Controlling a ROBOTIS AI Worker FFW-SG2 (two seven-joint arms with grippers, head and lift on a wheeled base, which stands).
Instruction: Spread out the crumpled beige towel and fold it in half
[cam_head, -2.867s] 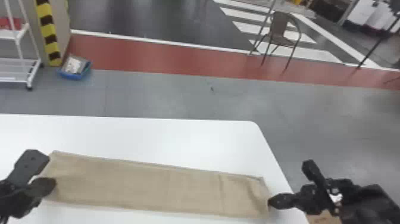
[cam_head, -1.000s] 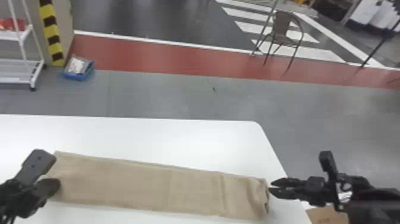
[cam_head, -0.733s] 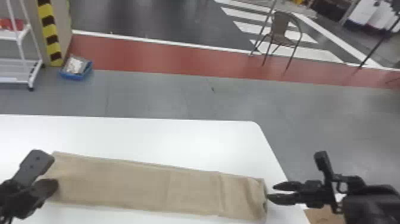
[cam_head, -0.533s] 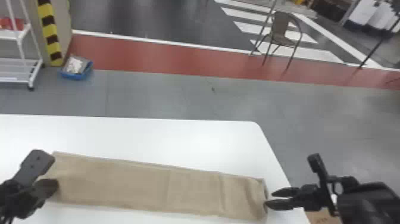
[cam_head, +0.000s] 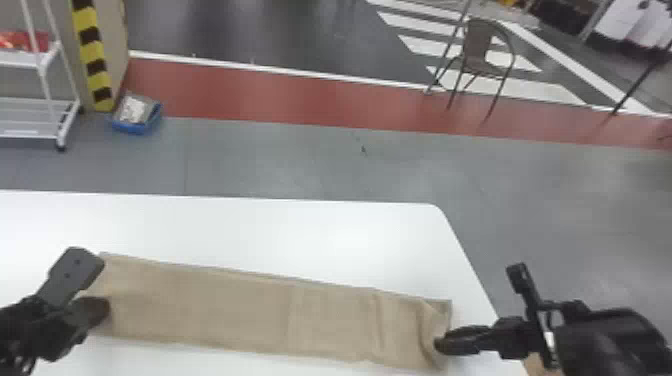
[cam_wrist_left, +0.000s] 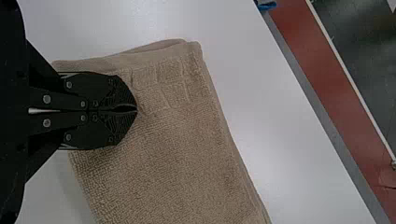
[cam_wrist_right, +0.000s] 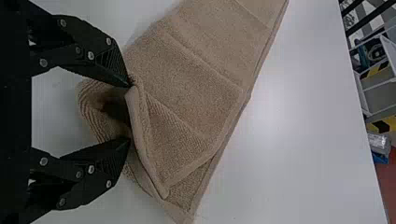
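The beige towel (cam_head: 250, 310) lies as a long, narrow folded strip across the white table. At its left end is my left gripper (cam_head: 107, 292); in the left wrist view this left gripper (cam_wrist_left: 136, 109) is shut on the edge of the towel (cam_wrist_left: 177, 154). My right gripper (cam_head: 437, 345) is at the strip's right end. In the right wrist view the right gripper (cam_wrist_right: 130, 112) stands open, its tips touching the towel (cam_wrist_right: 196, 74) on either side of a raised, curled end with a turned-over flap.
White table (cam_head: 250, 230) extends beyond the towel, its right edge (cam_head: 470, 260) running close to my right arm. A cardboard box (cam_head: 537, 367) shows below that edge. Farther off on the floor are a chair (cam_head: 482, 55), a blue bin (cam_head: 135, 117) and a white rack (cam_head: 35, 117).
My right gripper has drawn back a little, then come in against the towel's right end, whose corner is now more rumpled. My left gripper has hardly moved.
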